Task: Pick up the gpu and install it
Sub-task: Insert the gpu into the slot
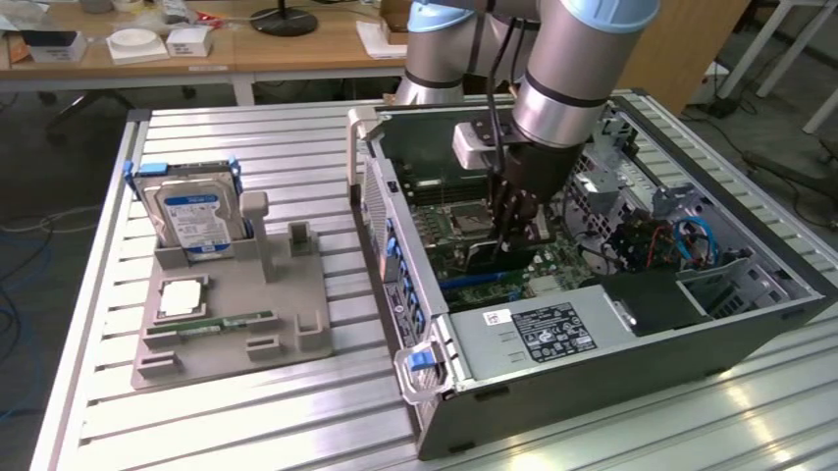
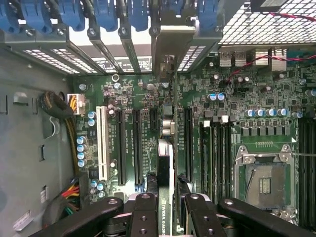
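Note:
The gpu (image 2: 165, 148) shows edge-on in the wrist view, a thin card with its silvery end bracket (image 2: 170, 44) up against the case's rear slot openings. My gripper (image 2: 168, 215) is shut on it, one black finger (image 2: 143, 212) on each side of the card. In the exterior view the gripper (image 1: 515, 235) reaches down into the open computer case (image 1: 654, 363), holding the dark gpu (image 1: 488, 257) upright just over the green motherboard (image 1: 445, 211). Whether the card's edge sits in a slot I cannot tell.
Long black expansion slots (image 2: 121, 143) and a white slot (image 2: 102, 143) flank the card. The processor socket (image 2: 264, 182) lies beside them. On the exterior view's left a grey fixture (image 1: 294, 314) holds a hard drive (image 1: 194, 211) and a memory stick (image 1: 226, 323). Cables (image 1: 688, 240) crowd the case's far side.

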`<state>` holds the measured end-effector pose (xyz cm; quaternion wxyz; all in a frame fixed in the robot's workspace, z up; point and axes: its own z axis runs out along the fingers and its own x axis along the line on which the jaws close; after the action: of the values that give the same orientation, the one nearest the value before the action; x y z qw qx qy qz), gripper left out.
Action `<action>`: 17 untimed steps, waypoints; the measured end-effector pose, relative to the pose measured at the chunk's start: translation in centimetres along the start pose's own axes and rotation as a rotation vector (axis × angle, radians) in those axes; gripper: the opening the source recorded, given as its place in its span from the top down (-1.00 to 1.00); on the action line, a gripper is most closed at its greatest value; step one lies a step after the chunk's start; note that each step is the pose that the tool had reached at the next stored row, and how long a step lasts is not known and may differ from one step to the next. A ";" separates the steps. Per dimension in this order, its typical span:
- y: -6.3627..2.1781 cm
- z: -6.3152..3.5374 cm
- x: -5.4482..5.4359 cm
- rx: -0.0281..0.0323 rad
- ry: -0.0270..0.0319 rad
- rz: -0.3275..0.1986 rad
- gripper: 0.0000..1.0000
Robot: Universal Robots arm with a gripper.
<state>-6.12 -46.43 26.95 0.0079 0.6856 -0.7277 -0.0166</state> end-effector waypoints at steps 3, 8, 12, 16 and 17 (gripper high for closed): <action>0.16 0.18 0.0 0.0001 0.0001 0.000 0.48; 0.21 0.29 0.0 0.0000 0.0003 0.000 0.48; 0.23 0.42 0.0 0.0001 -0.0002 0.000 0.48; 0.31 0.84 0.0 0.0000 0.0001 0.000 0.48; 0.36 0.91 0.0 0.0001 0.0000 0.000 0.48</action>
<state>-6.51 -46.40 26.05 0.0079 0.6856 -0.7278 -0.0166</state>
